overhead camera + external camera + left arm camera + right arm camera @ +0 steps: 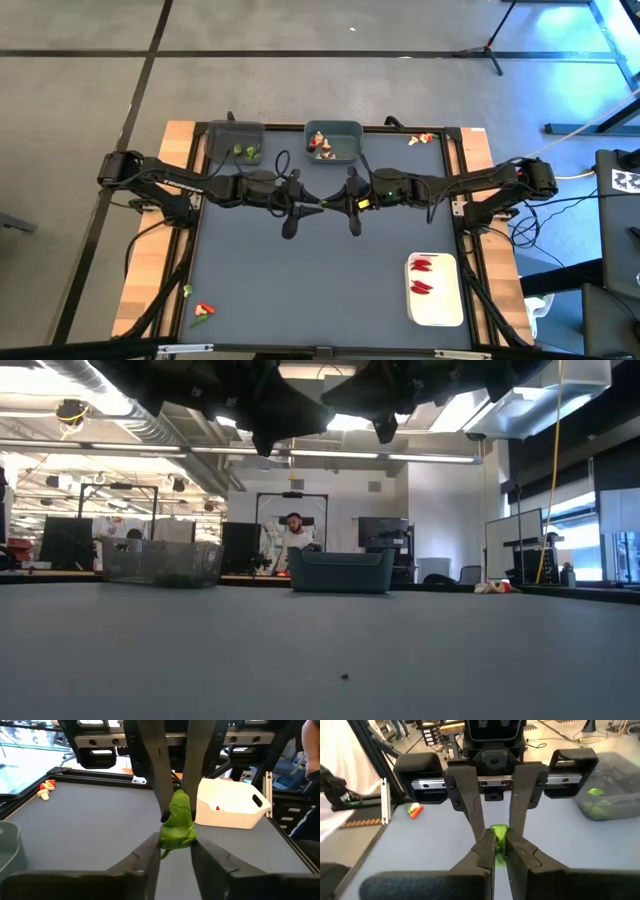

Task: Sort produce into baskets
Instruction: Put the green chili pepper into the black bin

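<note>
Over the middle of the table (300, 290), just in front of the teal bin (334, 142), the two arms meet nose to nose. Both wrist views show one green piece (177, 822) pinched from both sides at once: the left gripper (297, 203) has its fingers closed on it, and the right gripper (343, 203) has its fingers closed on the same piece, so this looks like a handover in mid-air.

Sorting seems partly done. The dark bin (234, 143), beside the teal bin on the left arm's side, already holds a few green pieces (245, 152). The teal bin holds pale pieces (320, 144) with red on them. The white tray (436, 289), well away from the teal bin toward the near corner on the right arm's side, holds red chilies (421, 277).

Left to do, by my reckoning: the held green piece probably belongs in the dark bin. A small loose cluster (420, 139) lies beside the teal bin toward the right arm's far corner. Another cluster (203, 311), red and green, lies on the mat just inside its edge, far from the teal bin at the left arm's near corner.

Nothing lies between the grippers and the bins. The one hazard is the shared grip, since one gripper must let go before the other moves away. A person (295, 540) sits in the room beyond the teal bin, clear of the work.
</note>
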